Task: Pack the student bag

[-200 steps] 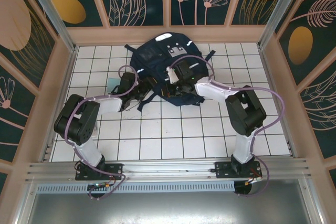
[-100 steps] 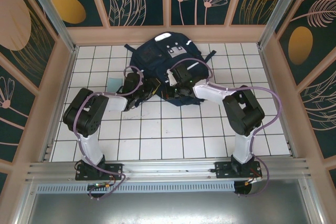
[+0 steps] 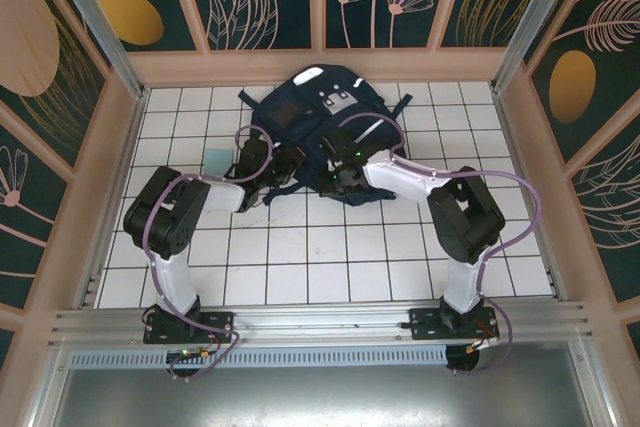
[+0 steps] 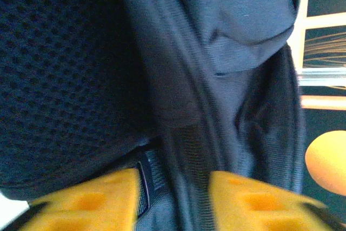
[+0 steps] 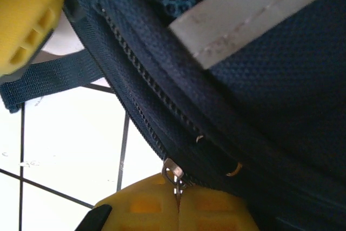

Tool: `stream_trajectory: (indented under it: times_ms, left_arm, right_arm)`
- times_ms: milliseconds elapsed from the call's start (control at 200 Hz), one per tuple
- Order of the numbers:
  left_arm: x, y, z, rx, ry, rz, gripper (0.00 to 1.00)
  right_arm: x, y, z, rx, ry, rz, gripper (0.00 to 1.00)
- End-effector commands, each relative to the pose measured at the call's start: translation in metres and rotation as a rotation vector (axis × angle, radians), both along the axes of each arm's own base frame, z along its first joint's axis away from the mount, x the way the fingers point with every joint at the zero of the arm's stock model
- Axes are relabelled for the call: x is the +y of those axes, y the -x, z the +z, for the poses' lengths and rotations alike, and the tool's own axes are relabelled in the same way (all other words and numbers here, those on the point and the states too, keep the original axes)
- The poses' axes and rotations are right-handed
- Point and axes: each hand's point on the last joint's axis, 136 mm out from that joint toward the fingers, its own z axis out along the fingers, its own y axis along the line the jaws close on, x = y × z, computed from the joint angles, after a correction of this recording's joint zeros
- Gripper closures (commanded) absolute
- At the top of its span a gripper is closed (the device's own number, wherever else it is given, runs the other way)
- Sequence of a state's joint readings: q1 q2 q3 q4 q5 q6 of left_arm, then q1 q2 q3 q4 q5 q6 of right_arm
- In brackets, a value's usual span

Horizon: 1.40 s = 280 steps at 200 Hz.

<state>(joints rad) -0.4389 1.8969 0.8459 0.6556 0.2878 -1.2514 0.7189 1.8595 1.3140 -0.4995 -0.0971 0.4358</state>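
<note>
1. The bag point(image 3: 312, 112) lies at the far middle of the tiled desk point(image 3: 330, 247), pale patches up, seen from my overhead camera.
2. Both arms reach over its near edge, the left at the near left and the right at the near middle, with their wrists close together.
3. My left pincer point(image 4: 174, 187) stands half open. One yellow finger point(image 4: 86, 201) sits on each side of a dark ridge of the bag's fabric, and a mesh panel point(image 4: 59, 63) lies to the left of that ridge.
4. My right pincer point(image 5: 178, 204) is closed tight, its fingertips pressed together on the metal zip pull point(image 5: 173, 172) at the bag's edge.
5. From the pull, the zip track point(image 5: 135, 74) runs up and to the left along that edge. A pale stripe point(image 5: 248, 20) crosses the navy fabric above it.
6. A navy strap point(image 5: 48, 79) lies on the white tiles just beside the zip edge.
7. A small pale blue slip point(image 3: 215, 159) lies on the desk just beyond the left arm, apart from the bag.
</note>
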Motion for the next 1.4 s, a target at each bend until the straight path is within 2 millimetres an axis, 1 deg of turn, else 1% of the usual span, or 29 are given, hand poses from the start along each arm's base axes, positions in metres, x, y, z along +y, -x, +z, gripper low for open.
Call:
stream_trajectory:
  times_ms: [0, 60, 130, 205, 270, 325, 365, 405, 460, 490, 550, 590, 610, 670, 771, 836, 896, 986, 1056, 1106, 1196, 1266, 1311, 1321, 1341, 1396]
  left_arm:
    - [-0.015, -0.014, 0.034, -0.084, 0.069, -0.026, 0.29]
    - [-0.022, -0.012, 0.043, -0.101, 0.075, -0.04, 0.22]
    - [-0.027, -0.01, 0.05, -0.115, 0.074, -0.045, 0.21]
    - [-0.033, -0.008, 0.049, -0.108, 0.089, -0.054, 0.21]
    - [-0.04, -0.005, 0.051, -0.111, 0.126, -0.068, 0.22]
    - [-0.044, -0.005, 0.046, -0.103, 0.119, -0.076, 0.23]
    - [-0.047, -0.004, 0.038, -0.085, 0.107, -0.086, 0.24]
    - [-0.05, -0.005, 0.033, -0.077, 0.104, -0.093, 0.28]
    - [-0.051, -0.007, 0.025, -0.066, 0.103, -0.092, 0.41]
    - [-0.052, -0.008, 0.022, -0.065, 0.103, -0.09, 0.52]
    - [-0.052, -0.013, 0.021, -0.076, 0.099, -0.083, 0.78]
    - [-0.05, -0.014, 0.02, -0.082, 0.085, -0.079, 0.94]
    - [-0.048, -0.015, 0.019, -0.083, 0.076, -0.074, 1.0]
    - [-0.044, -0.017, 0.019, -0.088, 0.057, -0.069, 1.0]
    - [-0.035, -0.02, 0.025, -0.099, 0.038, -0.057, 1.0]
    - [-0.031, -0.021, 0.027, -0.101, 0.033, -0.062, 1.0]
    - [-0.029, -0.02, 0.027, -0.099, 0.021, -0.074, 1.0]
    - [-0.029, -0.013, 0.024, -0.089, -0.001, -0.108, 1.0]
    - [-0.027, -0.009, 0.021, -0.08, -0.035, -0.127, 1.0]
    - [-0.023, -0.005, 0.018, -0.077, -0.062, -0.128, 1.0]
    - [-0.013, -0.002, 0.014, -0.071, -0.092, -0.109, 1.0]
    - [-0.01, 0.0, 0.013, -0.069, -0.087, -0.111, 1.0]
    - [-0.009, 0.0, 0.013, -0.073, -0.088, -0.125, 1.0]
    - [-0.009, 0.0, 0.014, -0.074, -0.089, -0.128, 1.0]
    - [-0.01, 0.001, 0.014, -0.076, -0.091, -0.14, 1.0]
    - [-0.01, 0.003, 0.014, -0.076, -0.108, -0.174, 1.0]
  right_arm:
    - [0.006, 0.018, 0.014, 0.044, -0.023, 0.043, 1.0]
    - [0.016, 0.015, 0.019, 0.033, -0.062, 0.057, 1.0]
    - [0.023, 0.01, 0.022, 0.02, -0.083, 0.062, 1.0]
    - [0.029, 0.006, 0.024, 0.01, -0.102, 0.07, 1.0]
    - [0.031, 0.004, 0.023, 0.005, -0.102, 0.069, 1.0]
    - [0.031, 0.003, 0.024, 0.0, -0.103, 0.068, 1.0]
    - [0.033, 0.003, 0.025, -0.003, -0.114, 0.071, 1.0]
    - [0.035, 0.003, 0.028, -0.007, -0.129, 0.078, 1.0]
    - [0.04, 0.006, 0.031, -0.011, -0.147, 0.094, 1.0]
    - [0.04, 0.008, 0.032, -0.009, -0.15, 0.098, 1.0]
    - [0.036, 0.012, 0.029, 0.002, -0.14, 0.096, 1.0]
    - [0.031, 0.016, 0.024, 0.014, -0.122, 0.092, 1.0]
    - [0.027, 0.019, 0.021, 0.021, -0.11, 0.089, 1.0]
    - [0.014, 0.027, 0.01, 0.046, -0.057, 0.082, 1.0]
    - [-0.015, 0.04, -0.006, 0.084, 0.033, 0.068, 1.0]
    - [-0.038, 0.043, -0.013, 0.098, 0.095, 0.05, 1.0]
    - [-0.057, 0.042, -0.015, 0.096, 0.141, 0.033, 1.0]
    - [-0.082, 0.038, -0.013, 0.088, 0.195, 0.006, 1.0]
    - [-0.099, 0.034, -0.008, 0.083, 0.219, -0.022, 1.0]
    - [-0.104, 0.033, -0.002, 0.083, 0.2, -0.034, 1.0]
    - [-0.107, 0.034, 0.01, 0.083, 0.157, -0.033, 1.0]
    - [-0.121, 0.031, 0.017, 0.051, 0.201, -0.039, 1.0]
    - [-0.125, 0.03, 0.021, 0.031, 0.229, -0.026, 1.0]
    - [-0.128, 0.028, 0.021, 0.021, 0.244, -0.023, 1.0]
    - [-0.14, 0.021, 0.023, 0.008, 0.265, -0.046, 1.0]
    - [-0.153, 0.012, 0.025, -0.029, 0.321, -0.038, 1.0]
